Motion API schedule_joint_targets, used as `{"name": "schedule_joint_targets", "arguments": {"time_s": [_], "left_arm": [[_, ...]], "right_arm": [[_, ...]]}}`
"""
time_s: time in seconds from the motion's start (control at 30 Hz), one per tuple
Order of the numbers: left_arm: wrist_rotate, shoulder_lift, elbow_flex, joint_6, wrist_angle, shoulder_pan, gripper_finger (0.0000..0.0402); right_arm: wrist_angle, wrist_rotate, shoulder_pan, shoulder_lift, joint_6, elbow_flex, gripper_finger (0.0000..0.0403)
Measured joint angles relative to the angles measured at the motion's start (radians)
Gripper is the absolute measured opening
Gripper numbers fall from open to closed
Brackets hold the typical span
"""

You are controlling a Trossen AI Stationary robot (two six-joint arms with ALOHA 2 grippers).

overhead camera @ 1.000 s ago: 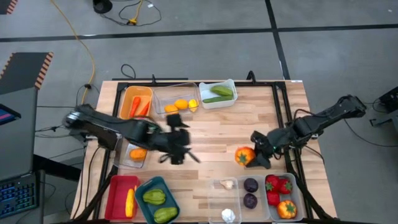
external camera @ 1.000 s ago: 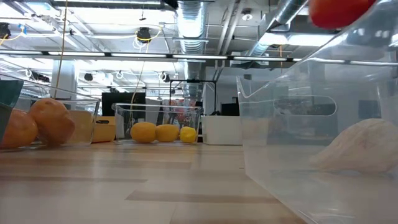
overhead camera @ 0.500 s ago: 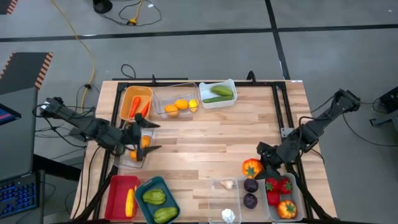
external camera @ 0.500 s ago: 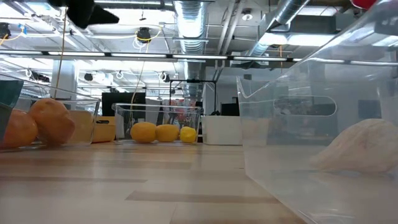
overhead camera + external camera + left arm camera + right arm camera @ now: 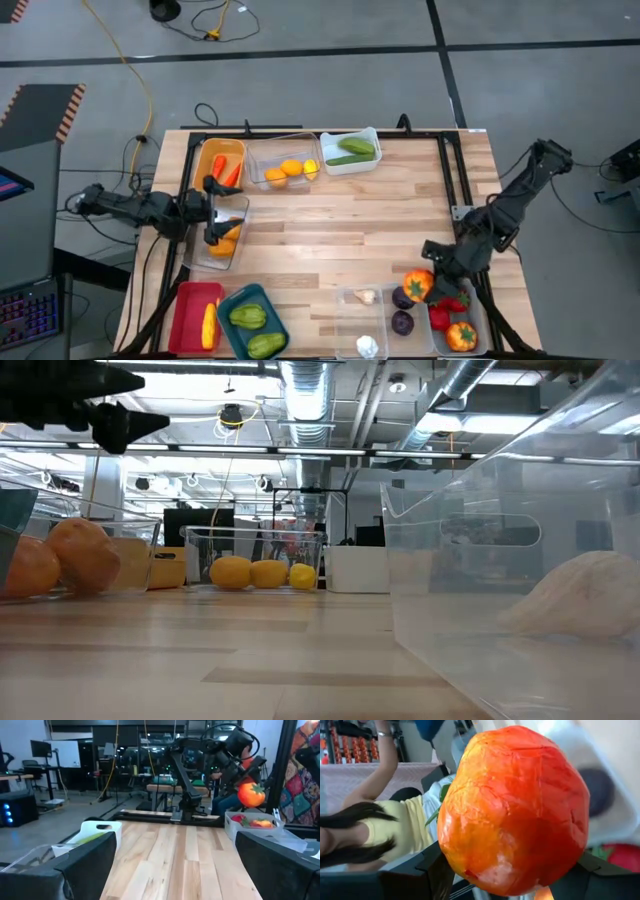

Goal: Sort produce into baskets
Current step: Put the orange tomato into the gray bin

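My right gripper (image 5: 420,283) is shut on a red-orange tomato (image 5: 417,284) above the clear basket of dark purple fruit (image 5: 403,322) at the near right. The tomato fills the right wrist view (image 5: 515,810) and shows far off in the left wrist view (image 5: 250,794). Beside it, a pale basket (image 5: 478,318) holds red fruit and another tomato. My left gripper (image 5: 230,212) is open and empty over the clear basket of oranges (image 5: 205,262) at the table's left edge. It shows at the top left of the low view (image 5: 112,420). My right gripper pinches the tomato's two opposite sides (image 5: 452,855) between its two fingers (image 5: 420,875). The fingers come slanting down from the table's far right. The tomato is lifted clear above the baskets.
Along the far edge stand an orange basket with carrots (image 5: 204,165), a clear one with yellow fruit (image 5: 262,155) and a white one with green produce (image 5: 335,165). At the near edge are a red basket (image 5: 185,315), a teal one (image 5: 232,298) and a clear one with garlic (image 5: 345,322). A person sits beyond the table (image 5: 380,830).
My right gripper has carried the tomato from the table's middle right toward the near edge, to above the near-right baskets. My left gripper has drawn back from the table's middle toward the left edge, to above the clear basket of oranges.
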Motion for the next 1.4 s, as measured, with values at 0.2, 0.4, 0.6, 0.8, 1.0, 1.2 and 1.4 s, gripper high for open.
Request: {"name": "schedule_joint_targets", "arguments": {"time_s": [0.2, 0.4, 0.6, 0.8, 1.0, 1.2, 1.4], "left_arm": [[0.023, -0.054, -0.017, 0.007, -0.040, 0.033, 0.0396], [0.023, -0.052, -0.017, 0.046, -0.072, 0.037, 0.0396], [0.021, -0.052, -0.017, 0.115, -0.075, 0.037, 0.0396], [0.014, -0.052, -0.017, 0.152, -0.074, 0.037, 0.0396], [0.014, -0.052, -0.017, 0.147, -0.074, 0.038, 0.0396], [0.014, -0.052, -0.017, 0.132, -0.086, 0.038, 0.0396], [0.011, -0.052, -0.017, 0.130, -0.095, 0.038, 0.0396]], "right_arm": [[-0.075, -0.012, 0.143, 0.000, 0.262, 0.000, 0.0277], [-0.087, -0.030, 0.280, 0.026, 0.492, 0.000, 0.0277], [-0.084, -0.065, 0.374, 0.084, 0.619, 0.000, 0.0277], [-0.082, -0.065, 0.417, 0.129, 0.677, 0.000, 0.0277], [-0.079, -0.065, 0.425, 0.141, 0.680, 0.000, 0.0293], [-0.075, -0.065, 0.424, 0.145, 0.679, 0.000, 0.0307], [-0.075, -0.064, 0.424, 0.145, 0.679, 0.000, 0.0317]]}}
